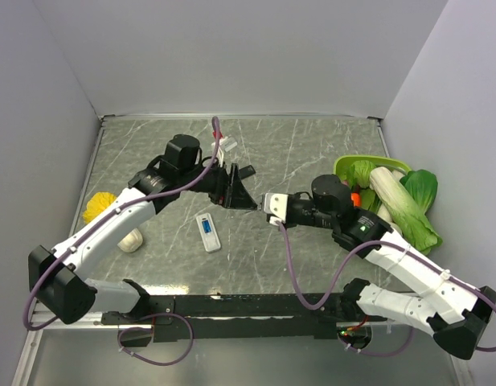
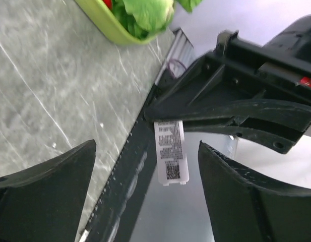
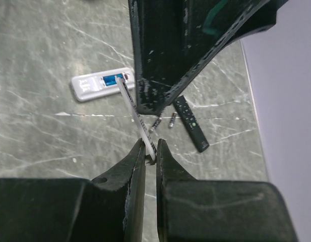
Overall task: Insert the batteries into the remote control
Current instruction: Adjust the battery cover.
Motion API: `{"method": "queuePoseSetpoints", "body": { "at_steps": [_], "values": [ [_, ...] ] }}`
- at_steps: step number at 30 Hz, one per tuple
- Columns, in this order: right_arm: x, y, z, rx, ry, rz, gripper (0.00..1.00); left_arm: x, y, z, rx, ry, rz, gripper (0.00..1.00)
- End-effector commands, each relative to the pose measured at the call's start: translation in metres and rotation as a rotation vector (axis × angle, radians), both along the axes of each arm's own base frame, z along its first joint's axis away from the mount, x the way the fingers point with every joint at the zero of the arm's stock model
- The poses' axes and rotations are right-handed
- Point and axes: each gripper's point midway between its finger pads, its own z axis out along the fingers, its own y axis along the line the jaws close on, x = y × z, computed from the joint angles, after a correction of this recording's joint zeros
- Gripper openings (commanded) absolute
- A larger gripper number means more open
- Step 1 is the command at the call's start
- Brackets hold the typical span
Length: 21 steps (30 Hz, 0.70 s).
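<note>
White against the grey marbled table (image 1: pixel 312 145), the remote control (image 1: pixel 207 232) lies flat nearest the arm bases, a blue patch (image 3: pixel 115 78) showing in its open back. Just beyond it, toward the robot's right, the right gripper (image 3: pixel 150 143) is pinched tight on a thin white labelled cover (image 2: pixel 169 151), held on edge above the table. The left gripper (image 2: pixel 146 151) faces that cover, fingers spread wide, holding nothing. Farther from the remote control lie a black remote (image 3: pixel 190 122) and, just beside it, two small batteries (image 3: pixel 157 123). Well off to the robot's right stands a green bowl (image 1: pixel 344 165) of leafy vegetables.
</note>
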Motion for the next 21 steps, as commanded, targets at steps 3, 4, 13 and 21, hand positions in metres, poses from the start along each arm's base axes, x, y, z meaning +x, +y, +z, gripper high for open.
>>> {"method": "queuePoseSetpoints", "body": {
  "at_steps": [3,4,13,21],
  "values": [
    [0.004,0.008,0.021,-0.013,-0.143,0.053,0.0,-0.017,-0.005,0.018,-0.041,0.012,-0.101,0.8],
    [0.005,0.008,0.02,-0.022,-0.144,0.054,0.0,-0.019,-0.006,0.02,-0.049,0.017,-0.113,0.79],
    [0.003,0.019,0.015,-0.054,-0.17,0.095,0.0,-0.017,-0.011,0.008,-0.03,0.068,-0.119,0.64],
    [0.005,0.024,0.012,-0.078,-0.201,0.104,0.0,-0.019,-0.012,-0.004,0.003,0.104,-0.13,0.46]
  ]
}}
